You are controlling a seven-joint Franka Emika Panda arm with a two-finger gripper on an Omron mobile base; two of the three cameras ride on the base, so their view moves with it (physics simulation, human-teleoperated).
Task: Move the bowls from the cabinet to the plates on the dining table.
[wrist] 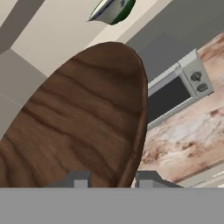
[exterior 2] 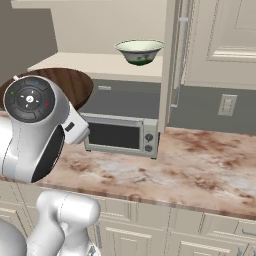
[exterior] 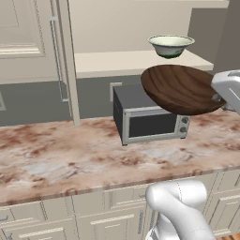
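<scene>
One bowl out, none delivered.
Gripper [wrist: 111, 180] pinches wooden bowl [exterior: 180, 89] rim, held above microwave [exterior: 150, 117]; ceramic bowl [exterior: 170, 45] sits on cabinet shelf [exterior: 117, 63]; both placements remain.

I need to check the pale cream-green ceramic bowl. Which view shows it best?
The left base view: the pale cream-green ceramic bowl stands whole and upright on the cabinet shelf. The right base view also shows it whole, no better. The hand view catches just part of it at the top edge.
</scene>
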